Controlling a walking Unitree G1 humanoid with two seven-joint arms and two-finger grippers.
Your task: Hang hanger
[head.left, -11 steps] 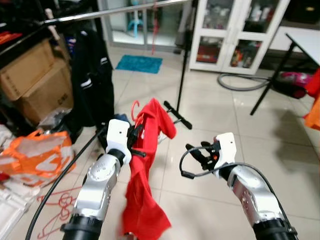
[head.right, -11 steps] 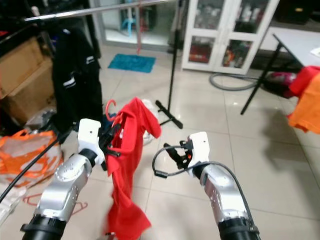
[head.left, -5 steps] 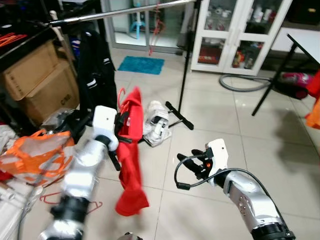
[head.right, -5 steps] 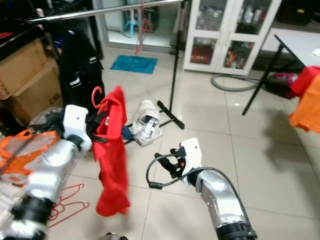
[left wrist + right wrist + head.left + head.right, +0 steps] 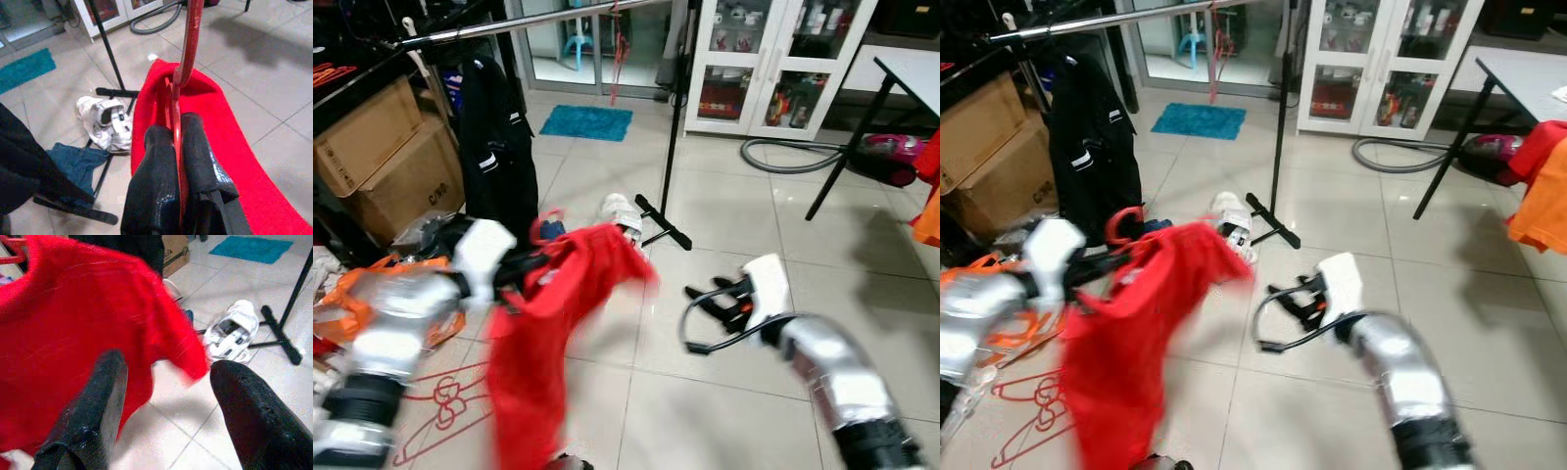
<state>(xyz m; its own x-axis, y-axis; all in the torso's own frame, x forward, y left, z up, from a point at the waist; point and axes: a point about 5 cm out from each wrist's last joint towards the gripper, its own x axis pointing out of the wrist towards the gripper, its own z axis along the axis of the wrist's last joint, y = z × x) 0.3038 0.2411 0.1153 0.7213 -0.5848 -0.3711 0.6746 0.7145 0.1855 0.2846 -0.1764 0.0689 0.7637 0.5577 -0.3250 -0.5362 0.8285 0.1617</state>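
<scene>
My left gripper (image 5: 533, 262) is shut on a red hanger (image 5: 188, 44) that carries a red shirt (image 5: 558, 333). In the left wrist view the black fingers (image 5: 161, 186) pinch the hanger's neck, with the shirt (image 5: 230, 147) spread beyond them. The hanger's hook (image 5: 544, 224) sticks up above the shirt, well below the silver clothes rail (image 5: 558, 18). The shirt is blurred and flares out toward my right gripper (image 5: 707, 300), which stands open to its right at about the same height. In the right wrist view the shirt (image 5: 73, 333) hangs just ahead of the open fingers (image 5: 98, 421).
A black garment (image 5: 499, 147) hangs on the rail, whose stand pole (image 5: 674, 108) and foot (image 5: 662, 224) are ahead. White shoes (image 5: 619, 210), red hangers (image 5: 440, 411), an orange bag (image 5: 347, 294) and cardboard boxes (image 5: 391, 157) lie left. A hose (image 5: 793, 162) and table leg (image 5: 847, 137) are right.
My left arm has swung to the left, and the shirt now flares out to the right instead of hanging straight. The right gripper has shifted slightly right, still open.
</scene>
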